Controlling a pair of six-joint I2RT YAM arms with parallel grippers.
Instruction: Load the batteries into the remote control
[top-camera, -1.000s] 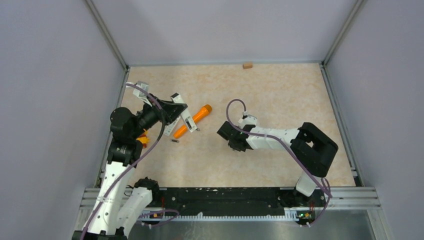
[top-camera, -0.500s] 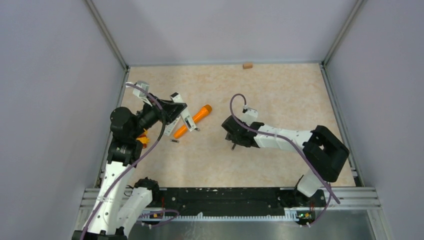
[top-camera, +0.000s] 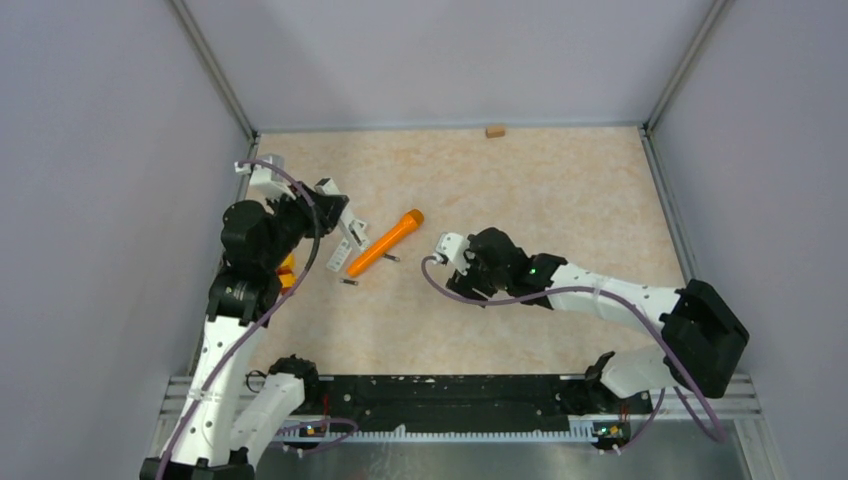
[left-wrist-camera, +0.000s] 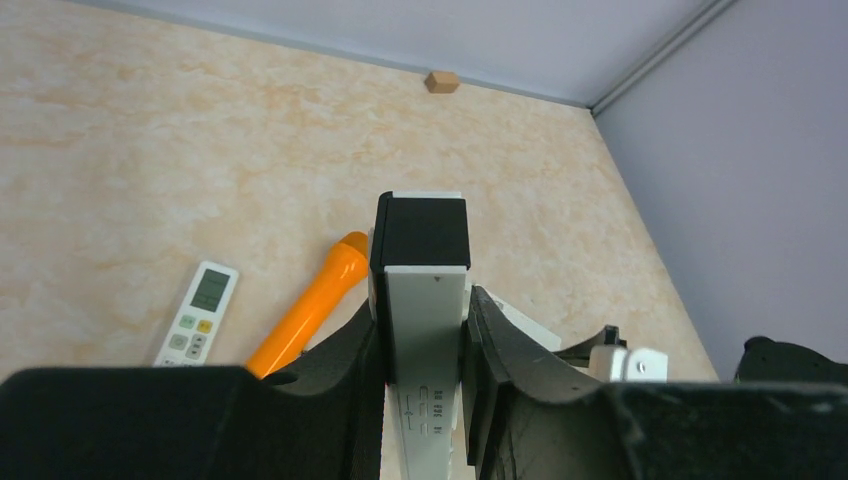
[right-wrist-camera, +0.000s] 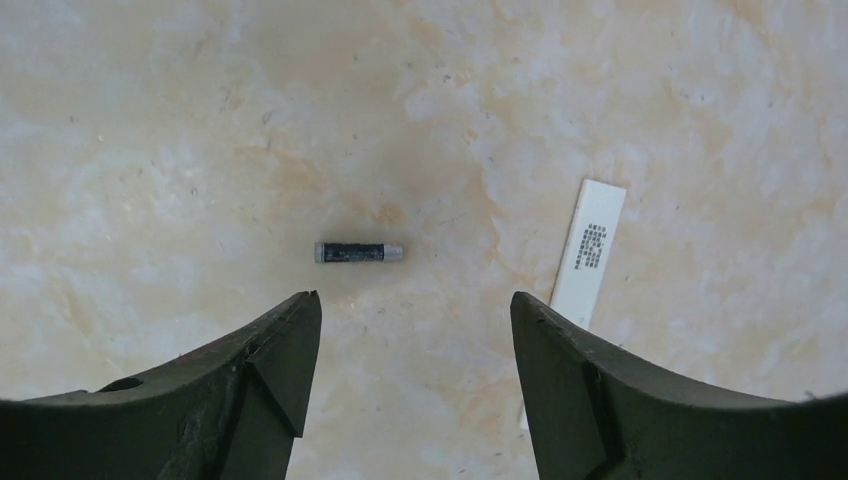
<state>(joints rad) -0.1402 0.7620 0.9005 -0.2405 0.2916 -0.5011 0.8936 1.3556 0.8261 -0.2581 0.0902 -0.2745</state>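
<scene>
My left gripper (left-wrist-camera: 425, 300) is shut on the remote control (left-wrist-camera: 428, 330), a white bar with a black far end, held above the table's left side (top-camera: 340, 220). Its marked back panel faces the wrist camera. My right gripper (right-wrist-camera: 415, 300) hangs open over the table's middle (top-camera: 470, 268), jaws pointing down and empty. Just beyond its fingertips lies one of the batteries (right-wrist-camera: 358, 252), dark with pale ends. Two more batteries (top-camera: 348, 283) (top-camera: 392, 259) lie near the orange tube (top-camera: 385, 243).
A second white remote with a screen (left-wrist-camera: 197, 313) lies beside the orange tube (left-wrist-camera: 305, 320). A flat white strip with black print (right-wrist-camera: 590, 250) lies right of the battery. A small wooden block (top-camera: 494, 131) sits at the far wall.
My right gripper has opened and its wrist has turned and risen over a battery. My left arm has shifted the held remote slightly left and back.
</scene>
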